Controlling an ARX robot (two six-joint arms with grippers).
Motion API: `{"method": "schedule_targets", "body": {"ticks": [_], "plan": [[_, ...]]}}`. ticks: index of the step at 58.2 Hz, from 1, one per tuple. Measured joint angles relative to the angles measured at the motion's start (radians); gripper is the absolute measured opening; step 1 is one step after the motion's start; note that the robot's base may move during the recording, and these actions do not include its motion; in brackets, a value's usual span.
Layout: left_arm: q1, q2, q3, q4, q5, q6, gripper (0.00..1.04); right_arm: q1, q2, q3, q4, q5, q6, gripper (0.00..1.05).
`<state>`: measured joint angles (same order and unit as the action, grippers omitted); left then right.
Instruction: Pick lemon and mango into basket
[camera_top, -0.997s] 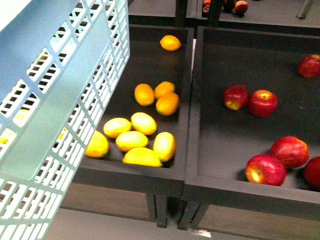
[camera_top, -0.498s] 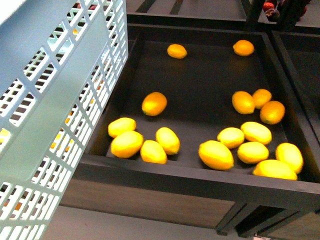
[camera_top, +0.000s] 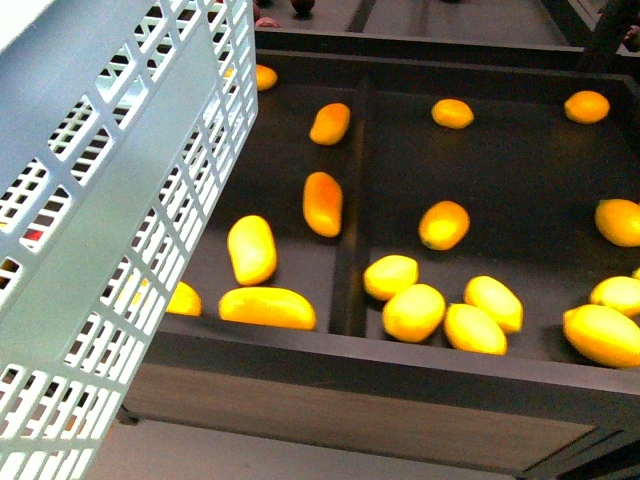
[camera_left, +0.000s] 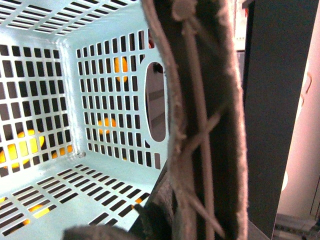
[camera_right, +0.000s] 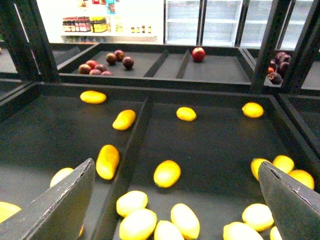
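Over the black tray (camera_top: 400, 365) the right gripper (camera_right: 176, 166) hangs well above the fruit, looking down and forward along the shelf. Its jaws are spread wide, one finger (camera_right: 65, 210) on each side of the wrist view, and nothing sits between them, nothing is touched. Framed in that gap on the tray floor is a lemon (camera_top: 444, 224), lying alone in the right compartment just beyond the cluster of lemons (camera_top: 414, 312) by the front rim. Across the divider (camera_top: 348, 250), in the left compartment, lies the mango (camera_top: 322, 203), orange with a reddish edge, lying lengthwise close to the divider, with more elongated yellow fruit (camera_top: 252, 249) near it.

On the left, the basket (camera_top: 130, 200) is raised and tilted, its slotted aqua wall filling that side of the front view and covering the tray's left end. From the left wrist, the brown handle (camera_left: 200, 125) with its lighter brown ties sits right against the camera, the basket's inside (camera_left: 45, 75) behind it. Neither arm shows in the front view. I cannot tell how the left gripper's jaws stand.
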<state>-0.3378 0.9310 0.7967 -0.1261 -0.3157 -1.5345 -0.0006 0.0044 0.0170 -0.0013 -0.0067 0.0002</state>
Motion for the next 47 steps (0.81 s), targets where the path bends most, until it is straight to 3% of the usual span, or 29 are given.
{"method": "schedule_targets", "body": {"ticks": [4,10,13,29,47], "plan": [[0.003,0.003,0.006,-0.014,-0.024,0.006,0.05,0.0,-0.001,0.0,0.0,-0.003,0.0,0.96],[0.005,0.093,0.156,-0.31,-0.042,0.182,0.05,0.0,0.0,0.0,0.0,0.0,0.0,0.96],[0.005,0.147,0.2,-0.357,-0.027,0.286,0.05,0.0,-0.001,0.0,0.0,0.0,0.0,0.96],[-0.019,0.441,0.349,-0.259,0.087,0.444,0.05,0.0,0.0,0.0,0.0,0.003,0.0,0.96],[-0.172,0.663,0.562,-0.196,0.332,0.5,0.05,0.0,0.0,0.0,0.0,0.004,0.0,0.96]]}}
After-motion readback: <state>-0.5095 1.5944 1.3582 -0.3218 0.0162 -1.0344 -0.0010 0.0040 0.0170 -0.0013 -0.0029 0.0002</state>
